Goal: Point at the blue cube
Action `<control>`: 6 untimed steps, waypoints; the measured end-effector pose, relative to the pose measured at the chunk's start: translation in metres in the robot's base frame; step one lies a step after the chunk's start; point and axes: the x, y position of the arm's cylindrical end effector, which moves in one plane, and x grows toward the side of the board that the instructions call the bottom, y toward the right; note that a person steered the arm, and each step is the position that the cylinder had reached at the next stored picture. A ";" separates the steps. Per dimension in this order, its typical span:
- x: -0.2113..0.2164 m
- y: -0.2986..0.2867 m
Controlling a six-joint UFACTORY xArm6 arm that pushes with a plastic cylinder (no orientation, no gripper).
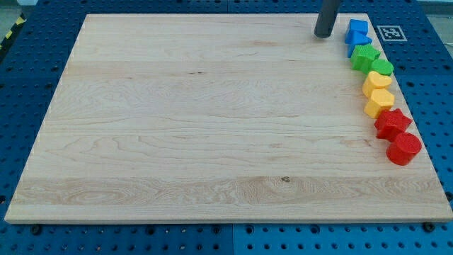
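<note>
Blue cube block [358, 29] sits at the wooden board's [212, 120] one o'clock corner. My tip [323, 35], a bare rod holding nothing, stands just beside it at its nine o'clock; pointing looks nearly complete.

Only a short stretch of the arm shows: a straight, dark grey rod, round and smooth. My tip [323, 35] ends blunt and flat.
</note>
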 end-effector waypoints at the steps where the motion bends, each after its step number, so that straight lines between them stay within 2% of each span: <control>1: 0.000 0.000; 2: -0.050 -0.023; 3: -0.064 -0.020; 5: -0.066 0.031; 6: -0.064 0.098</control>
